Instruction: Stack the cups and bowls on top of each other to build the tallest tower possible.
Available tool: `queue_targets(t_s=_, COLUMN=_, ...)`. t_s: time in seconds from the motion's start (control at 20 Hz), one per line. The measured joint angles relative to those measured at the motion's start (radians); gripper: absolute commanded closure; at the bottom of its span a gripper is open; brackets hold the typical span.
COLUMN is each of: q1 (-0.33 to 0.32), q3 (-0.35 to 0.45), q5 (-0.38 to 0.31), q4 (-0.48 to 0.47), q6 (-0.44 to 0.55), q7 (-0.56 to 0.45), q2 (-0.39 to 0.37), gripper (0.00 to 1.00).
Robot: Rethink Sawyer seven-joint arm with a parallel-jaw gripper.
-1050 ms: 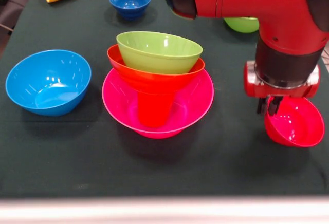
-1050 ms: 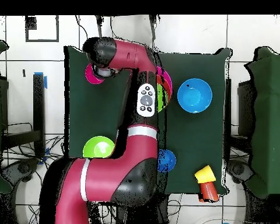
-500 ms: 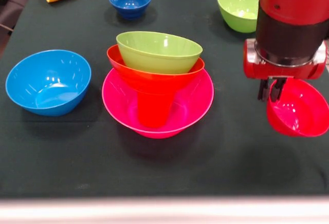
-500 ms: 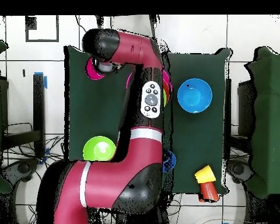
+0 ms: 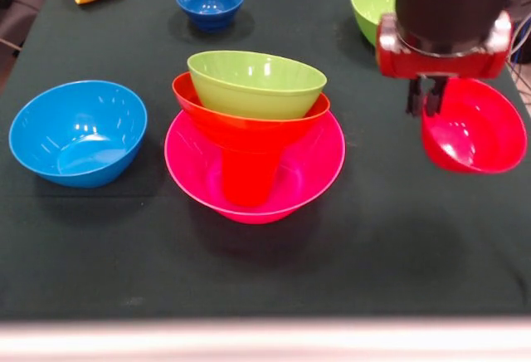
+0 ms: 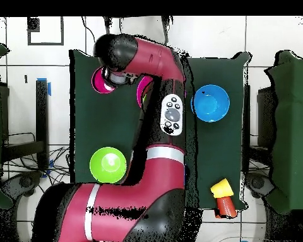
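The bowls look like smooth, glossy plastic: the pink bowl (image 5: 315, 167), the orange bowl (image 5: 207, 109) and the lime green bowl (image 5: 257, 84) in the tower catch soft highlights. So do the light blue bowl (image 5: 77, 132) at 9 o'clock and the small red bowl (image 5: 471, 125) at 3 o'clock. The counter (image 5: 249, 271) wears a matt dark green cloth, faintly rough. The arm's red shell (image 5: 440, 55) looks like smooth satin plastic.

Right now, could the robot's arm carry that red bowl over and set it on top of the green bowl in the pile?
Probably yes. The gripper is shut on the small red bowl's rim, tilted and seemingly off the cloth. The lime green bowl topping the tower lies open, and nothing stands between them.
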Motion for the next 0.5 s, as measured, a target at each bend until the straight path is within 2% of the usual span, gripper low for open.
queue_targets(t_s=0.25, q1=-0.044, q3=0.019, q5=0.0, q4=0.072, q6=0.004, q7=0.0, q2=-0.05, gripper=1.0)
queue_targets(t_s=0.5, q1=-0.098, q3=0.044, q5=-0.003, q4=0.093, q6=0.012, q7=0.0, q2=-0.074, gripper=1.0)
